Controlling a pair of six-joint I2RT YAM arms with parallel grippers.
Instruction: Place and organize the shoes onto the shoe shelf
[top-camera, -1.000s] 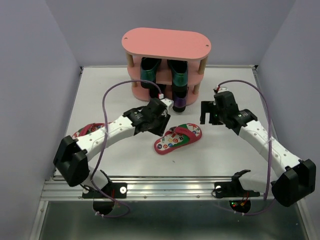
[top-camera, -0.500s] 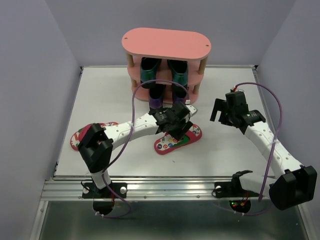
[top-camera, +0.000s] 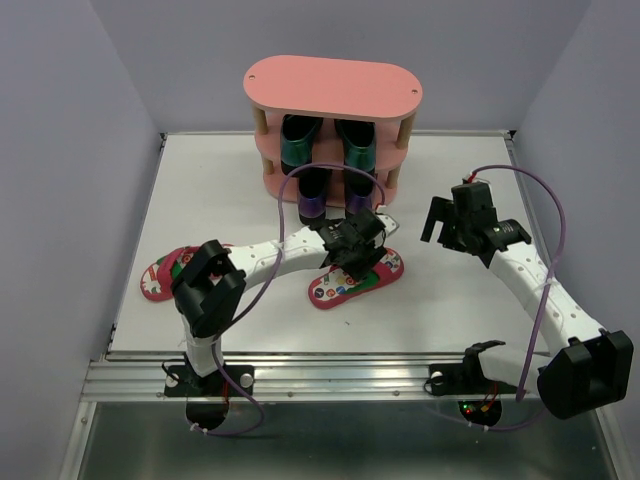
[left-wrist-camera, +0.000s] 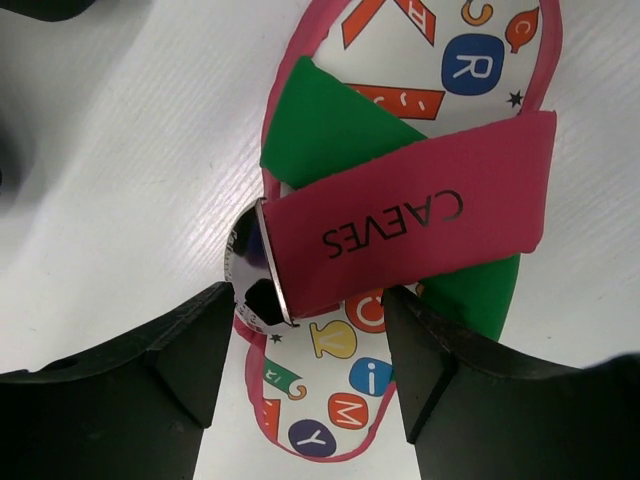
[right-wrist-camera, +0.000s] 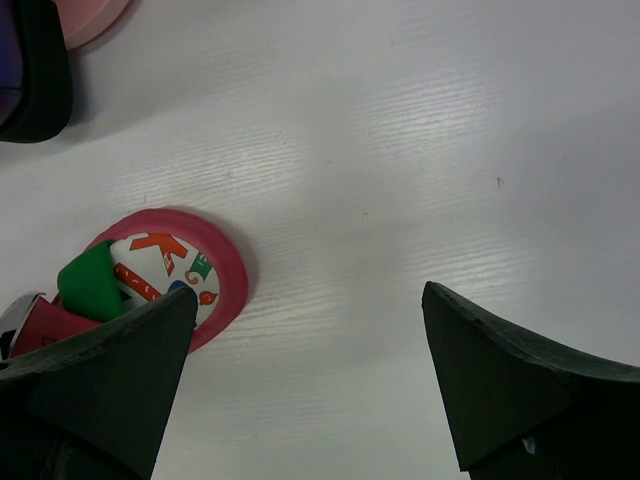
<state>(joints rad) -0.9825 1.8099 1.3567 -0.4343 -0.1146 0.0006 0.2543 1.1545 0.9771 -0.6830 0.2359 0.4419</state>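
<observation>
My left gripper (left-wrist-camera: 312, 335) stands wide astride the red strap of the flip-flop (left-wrist-camera: 400, 225), mid-table, clamping nothing. My right gripper (right-wrist-camera: 308, 300) gapes wide above the white table (right-wrist-camera: 400, 120), toward its right edge; lilac walls (top-camera: 60, 150) around.

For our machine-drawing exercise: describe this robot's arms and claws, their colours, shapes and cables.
The left arm and right arm have white links between bulky black joint housings. A thin purple cable loops beside each. The left claw and right claw each carry two matte black, wedge-shaped fingers.

flip-flop (left-wrist-camera: 400, 230): red strap, green underlay, white insole, multicolour letters | shelf (top-camera: 333, 88): pink
</observation>
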